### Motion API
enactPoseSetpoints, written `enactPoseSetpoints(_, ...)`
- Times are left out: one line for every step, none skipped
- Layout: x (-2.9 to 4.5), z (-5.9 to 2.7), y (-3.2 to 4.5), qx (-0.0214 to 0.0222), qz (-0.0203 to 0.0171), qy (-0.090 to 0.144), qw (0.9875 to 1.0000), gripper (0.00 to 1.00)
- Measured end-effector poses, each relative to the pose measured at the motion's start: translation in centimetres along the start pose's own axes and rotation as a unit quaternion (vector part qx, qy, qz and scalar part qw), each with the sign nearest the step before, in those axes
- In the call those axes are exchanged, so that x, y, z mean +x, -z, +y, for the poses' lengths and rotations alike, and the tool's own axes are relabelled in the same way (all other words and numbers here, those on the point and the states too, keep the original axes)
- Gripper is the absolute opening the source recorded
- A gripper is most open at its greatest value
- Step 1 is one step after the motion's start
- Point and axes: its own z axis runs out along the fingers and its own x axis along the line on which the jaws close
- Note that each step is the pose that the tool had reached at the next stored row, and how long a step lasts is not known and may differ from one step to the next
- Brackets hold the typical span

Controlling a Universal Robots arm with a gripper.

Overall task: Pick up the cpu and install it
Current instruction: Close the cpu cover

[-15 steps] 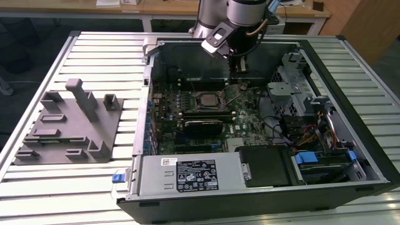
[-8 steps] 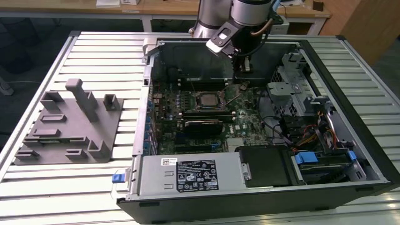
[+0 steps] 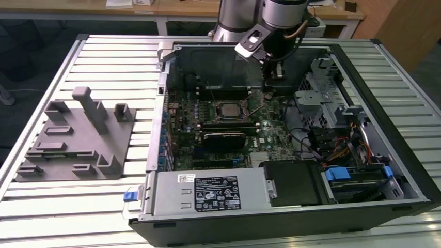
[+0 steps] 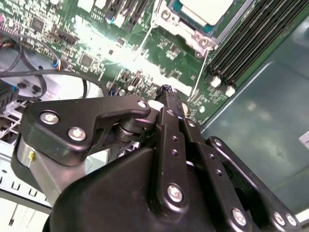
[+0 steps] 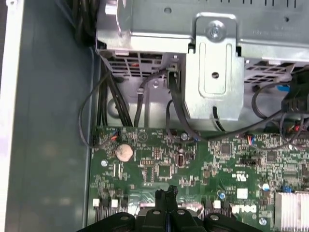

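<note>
The cpu, a flat square chip with a pale silver top, lies in the black-framed socket on the green motherboard inside the open computer case. In the second wrist view the cpu sits in the socket's metal frame. My gripper hangs above the board on the exterior view's right of the socket. Its black fingers are shut together with nothing between them, seen in both wrist views. A thin metal socket lever runs from the socket toward the fingertips.
A grey plastic fixture block lies on the slatted table on the exterior view's left of the case. Inside the case are memory slots, a metal drive cage, loose black cables and a power supply.
</note>
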Motion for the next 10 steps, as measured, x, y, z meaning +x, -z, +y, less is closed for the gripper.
enactPoseSetpoints(0.01,0.12,-0.05,0.0000,0.0000,0.000,1.0000,0.11)
enactPoseSetpoints(0.01,0.24,-0.12,0.0000,0.0000,0.000,1.0000,0.11)
enactPoseSetpoints(0.00,0.36,-0.19,0.0001,0.0000,0.000,1.0000,0.11)
enactPoseSetpoints(0.00,0.47,-0.28,0.0001,0.0000,0.000,1.0000,0.11)
enactPoseSetpoints(0.00,0.57,-0.38,0.0001,0.0000,0.000,1.0000,0.11)
enactPoseSetpoints(0.00,0.67,-0.48,0.0001,0.0000,0.000,1.0000,0.11)
enactPoseSetpoints(0.00,0.78,-0.58,0.0002,0.0000,0.000,1.0000,0.11)
enactPoseSetpoints(0.00,0.90,-0.67,0.0002,0.0000,0.000,1.0000,0.11)
enactPoseSetpoints(0.00,1.01,-0.77,0.0002,0.0000,0.000,1.0000,0.11)
enactPoseSetpoints(0.00,1.10,-0.88,0.0002,0.0000,0.000,1.0000,0.11)
